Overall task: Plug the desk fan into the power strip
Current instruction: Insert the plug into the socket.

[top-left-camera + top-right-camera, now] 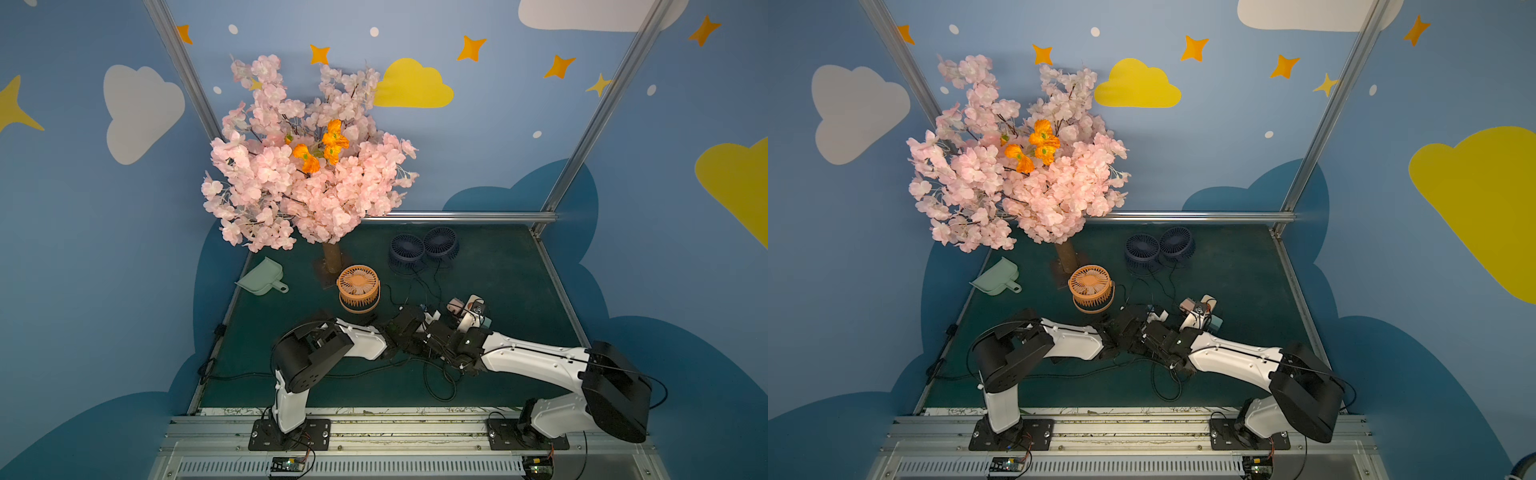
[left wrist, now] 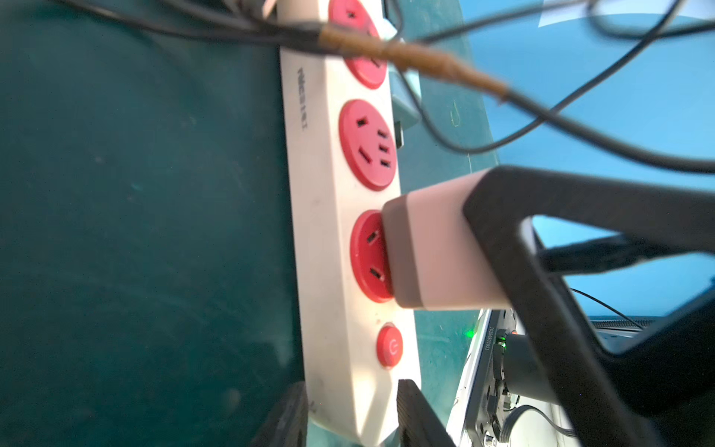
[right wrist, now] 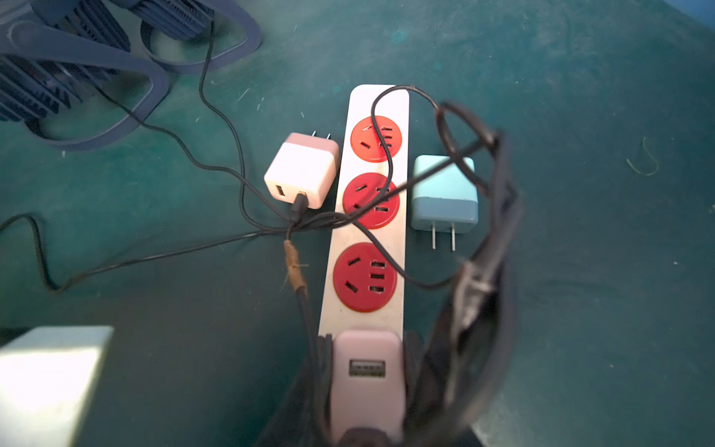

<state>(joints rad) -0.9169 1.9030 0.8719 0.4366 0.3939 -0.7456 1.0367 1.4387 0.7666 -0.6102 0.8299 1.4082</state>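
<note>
Your left arm (image 1: 365,343) and right arm (image 1: 532,357) stretch forward and bend inward, wrists meeting over mid-bench (image 1: 498,270). Your left fingers (image 2: 286,422) pinch the button end of the power strip (image 2: 309,193), which lies right of the orange fan (image 1: 358,286). Your right fingers (image 2: 499,232) pinch a pink USB adapter (image 2: 433,251), its face against the socket nearest the button.

Smooth plastic on a scuffed mat.
My power strip (image 2: 317,232) reads as smooth cream plastic, sockets (image 2: 367,145) glossy red; the green mat (image 3: 580,116) looks matt and scratched.
</note>
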